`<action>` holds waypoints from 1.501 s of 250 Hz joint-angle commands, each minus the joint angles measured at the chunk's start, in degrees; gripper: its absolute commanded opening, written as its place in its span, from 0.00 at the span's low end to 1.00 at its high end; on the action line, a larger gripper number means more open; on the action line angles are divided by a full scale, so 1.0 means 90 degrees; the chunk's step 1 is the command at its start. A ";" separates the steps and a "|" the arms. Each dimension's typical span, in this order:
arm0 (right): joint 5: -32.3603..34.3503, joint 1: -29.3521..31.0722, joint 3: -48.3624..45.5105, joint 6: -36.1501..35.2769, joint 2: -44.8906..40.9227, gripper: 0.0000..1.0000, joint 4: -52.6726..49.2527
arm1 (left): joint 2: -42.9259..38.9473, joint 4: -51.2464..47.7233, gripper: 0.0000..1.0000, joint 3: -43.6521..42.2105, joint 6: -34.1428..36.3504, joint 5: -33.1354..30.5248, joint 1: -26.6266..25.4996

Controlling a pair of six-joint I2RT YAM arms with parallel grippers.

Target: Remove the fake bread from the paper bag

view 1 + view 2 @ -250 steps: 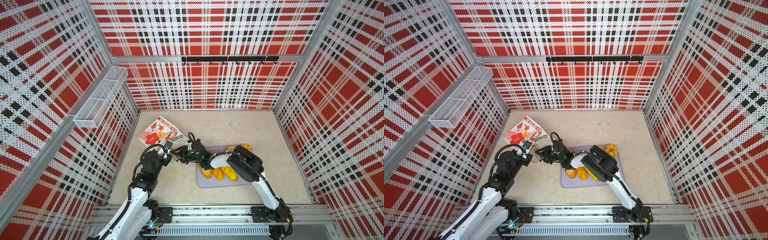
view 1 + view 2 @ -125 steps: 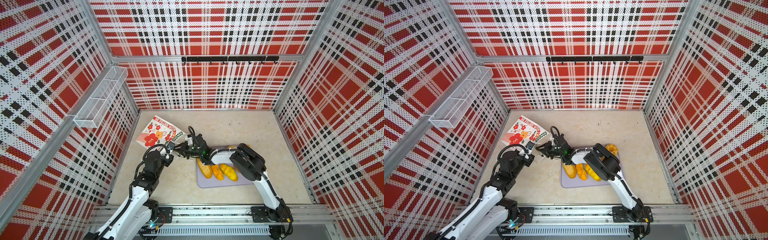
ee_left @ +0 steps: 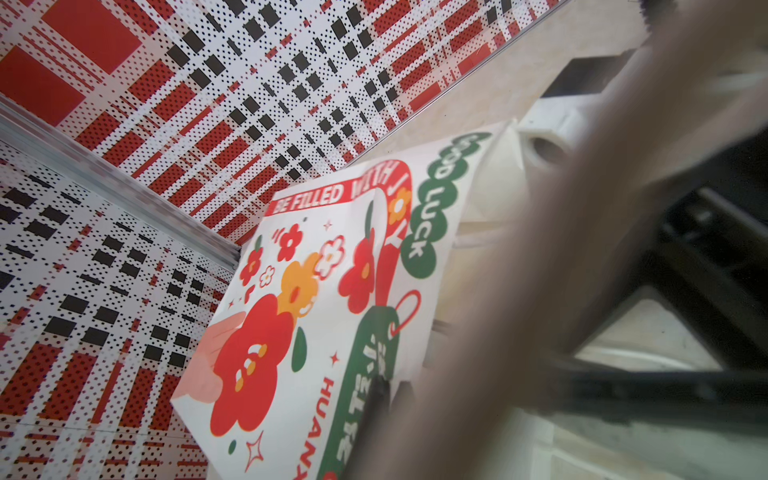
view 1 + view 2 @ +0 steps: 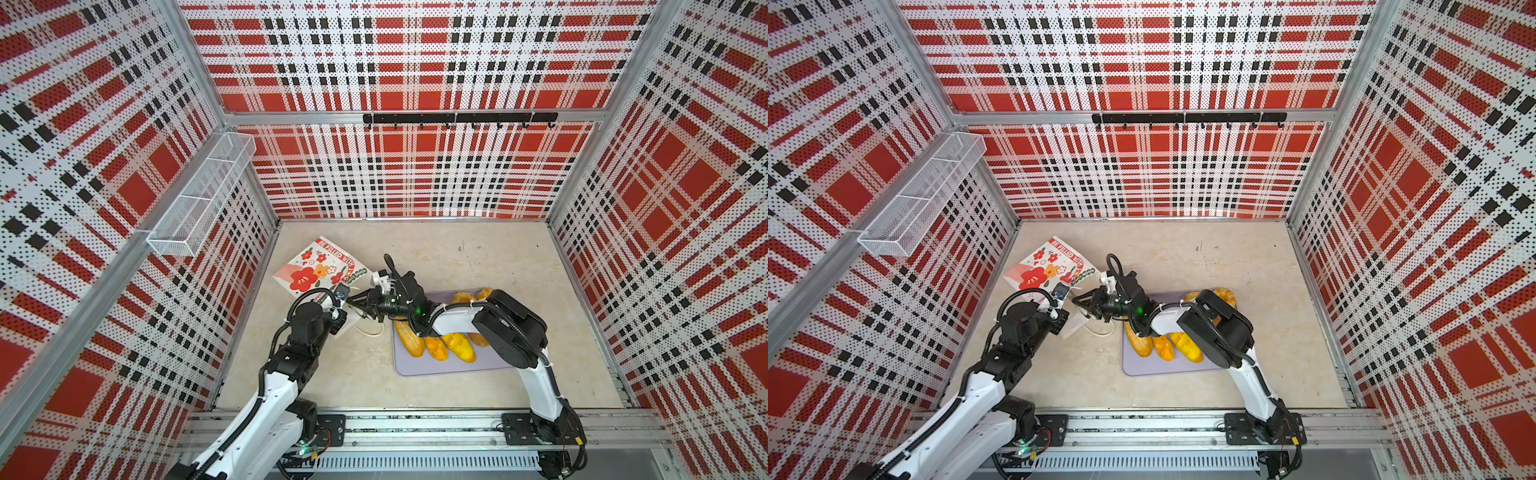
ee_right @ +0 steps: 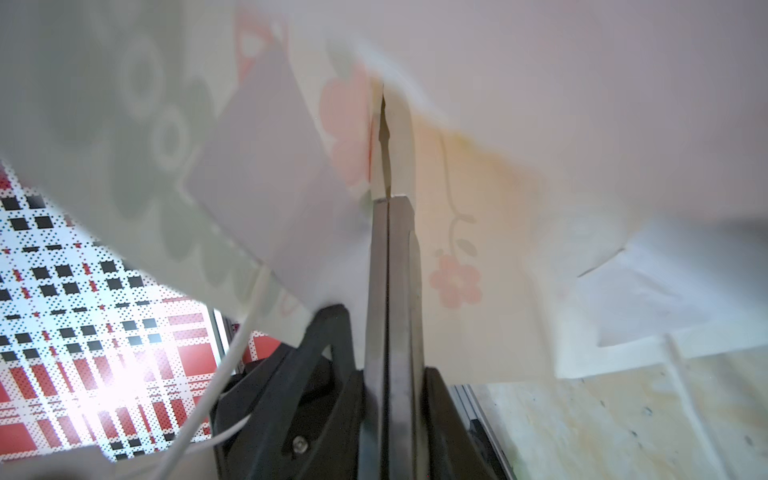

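The paper bag (image 4: 320,270) (image 4: 1050,266) lies on its side at the left of the table, white with red flowers and a red banner. Both grippers hold its near end, close together. My left gripper (image 4: 345,320) (image 3: 382,390) is shut on the bag's rim. My right gripper (image 4: 353,298) (image 5: 388,203) reaches across from the right, jaws pressed together on the paper (image 5: 540,124). Several pieces of fake bread (image 4: 435,347) (image 4: 1163,347) lie on the lavender tray (image 4: 436,368), partly under the right arm. The bag's inside is hidden.
A white cord handle (image 4: 370,330) trails on the table between bag and tray. A wire basket (image 4: 199,199) hangs on the left wall and a black hook rail (image 4: 457,118) on the back wall. Plaid walls close in three sides.
The right gripper's jaws have closed on the bag's rim and the wrist has edged towards the back. The left gripper has stayed shut on the bag.
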 commanded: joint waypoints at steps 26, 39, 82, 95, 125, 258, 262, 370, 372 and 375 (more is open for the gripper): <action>0.0285 0.0289 0.0389 -0.0218 0.0441 0.14 0.0989 | -0.0059 -0.0133 0.00 0.0254 -0.0132 -0.0050 -0.0035; 0.0332 0.0316 0.0495 -0.0190 0.0614 0.16 0.1084 | -0.0064 -0.0144 0.00 0.0274 -0.0146 -0.0036 -0.0045; 0.0192 0.0359 0.1009 -0.0281 0.1111 0.18 0.0768 | -0.0073 -0.0173 0.00 0.0284 -0.0076 0.0031 -0.0040; 0.0096 0.0374 0.1087 -0.0367 0.1204 0.19 0.0634 | -0.0101 -0.0183 0.00 0.0275 0.0004 0.0100 -0.0037; 0.0021 0.0413 0.0880 -0.0611 0.1248 0.19 0.0529 | -0.0091 -0.0124 0.00 0.0273 -0.0030 0.0135 0.0028; 0.0424 0.0789 0.0600 -0.2824 0.0379 0.15 -0.1370 | 0.1142 0.0301 0.00 0.0916 0.0188 0.0435 0.0664; 0.0441 0.0795 0.0627 -0.2936 0.0334 0.15 -0.1504 | 0.1118 0.0349 0.00 0.0896 0.0248 0.0446 0.0678; 0.0839 0.0778 0.0257 -0.3941 -0.0488 0.10 -0.2336 | -0.0342 0.0232 0.00 -0.0077 0.3133 0.0704 -0.0046; 0.0834 0.0782 0.0263 -0.3917 -0.0478 0.10 -0.2324 | -0.0353 0.0209 0.00 -0.0096 0.3169 0.0681 -0.0068; 0.0810 0.0778 0.0271 -0.3891 -0.0456 0.10 -0.2312 | -0.0365 0.0170 0.00 -0.0117 0.3214 0.0620 -0.0077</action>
